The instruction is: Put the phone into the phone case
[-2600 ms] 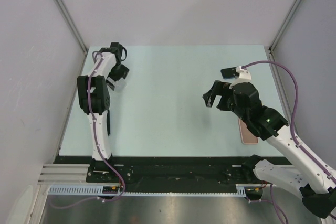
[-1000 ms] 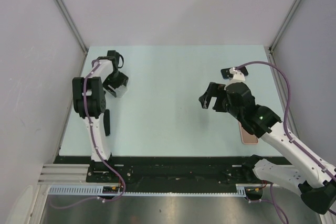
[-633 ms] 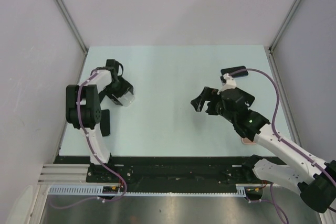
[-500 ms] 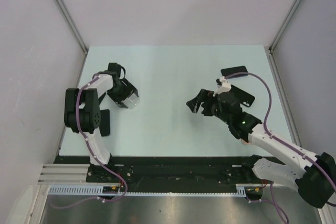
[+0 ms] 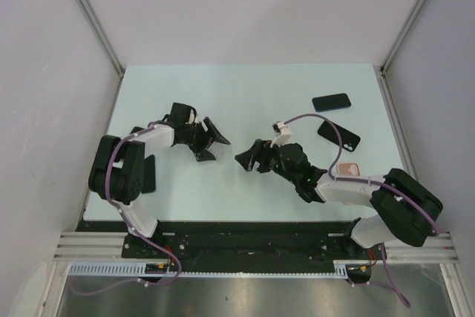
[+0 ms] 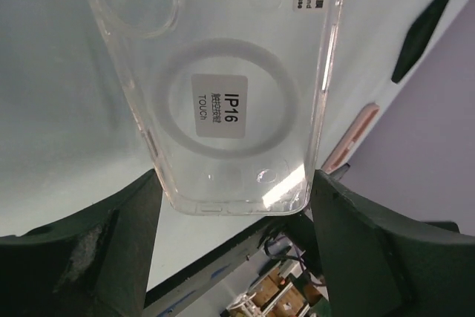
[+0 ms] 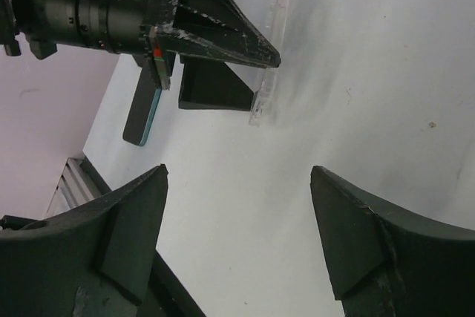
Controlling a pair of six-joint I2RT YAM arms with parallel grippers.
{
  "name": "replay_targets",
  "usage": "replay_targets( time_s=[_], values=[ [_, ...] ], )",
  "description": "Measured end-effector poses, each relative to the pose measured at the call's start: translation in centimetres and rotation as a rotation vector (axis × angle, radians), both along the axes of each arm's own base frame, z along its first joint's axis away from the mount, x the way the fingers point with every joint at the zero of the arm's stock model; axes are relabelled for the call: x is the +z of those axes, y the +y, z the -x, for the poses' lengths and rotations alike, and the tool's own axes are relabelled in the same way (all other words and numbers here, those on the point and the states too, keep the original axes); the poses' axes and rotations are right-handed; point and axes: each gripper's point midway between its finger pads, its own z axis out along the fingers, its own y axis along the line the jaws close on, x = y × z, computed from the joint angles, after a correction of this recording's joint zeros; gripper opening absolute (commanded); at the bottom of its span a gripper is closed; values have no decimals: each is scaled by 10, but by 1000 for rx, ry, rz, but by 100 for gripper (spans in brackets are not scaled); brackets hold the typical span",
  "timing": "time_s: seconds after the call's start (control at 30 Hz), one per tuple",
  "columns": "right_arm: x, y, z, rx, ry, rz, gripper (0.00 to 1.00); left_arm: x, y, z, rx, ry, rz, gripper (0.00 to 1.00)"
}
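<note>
My left pincer (image 5: 214,144) grips the clear case (image 6: 223,72) by its long edges. The case is empty, and the pale table (image 5: 245,87) shows through its back. That arm bends low toward the middle of the overhead view, pincer pointing right. My right pincer (image 7: 237,183) stands open with nothing between its fingers, facing the case from just right of centre, near but apart. Three phones lie at the right: a black phone (image 5: 331,102) uppermost, a dark phone (image 5: 339,134) below it, a pink phone (image 5: 349,168) lowest.
</note>
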Motion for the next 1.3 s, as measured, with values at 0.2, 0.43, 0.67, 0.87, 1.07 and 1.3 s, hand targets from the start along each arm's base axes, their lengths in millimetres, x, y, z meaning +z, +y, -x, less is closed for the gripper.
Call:
replay_targets(
  time_s=[0.2, 0.43, 0.67, 0.87, 1.07, 1.3],
  values=[
    [-13, 13, -10, 13, -60, 2, 78, 28, -28, 9, -49, -56, 145, 71],
    [-18, 19, -19, 7, -100, -15, 71, 64, -47, 11, -87, -141, 222, 71],
    [-28, 23, -26, -21, -105, -31, 54, 72, -59, 18, -101, -150, 252, 71],
    [-31, 23, -28, -41, -108, -28, 46, 71, -65, 22, -107, -144, 261, 71],
    [-28, 22, -31, -54, -120, -35, 9, 72, -70, 20, -103, -167, 266, 72],
    [-26, 21, -31, -21, -124, -31, 0, 71, -70, 18, -95, -176, 259, 88]
  ],
)
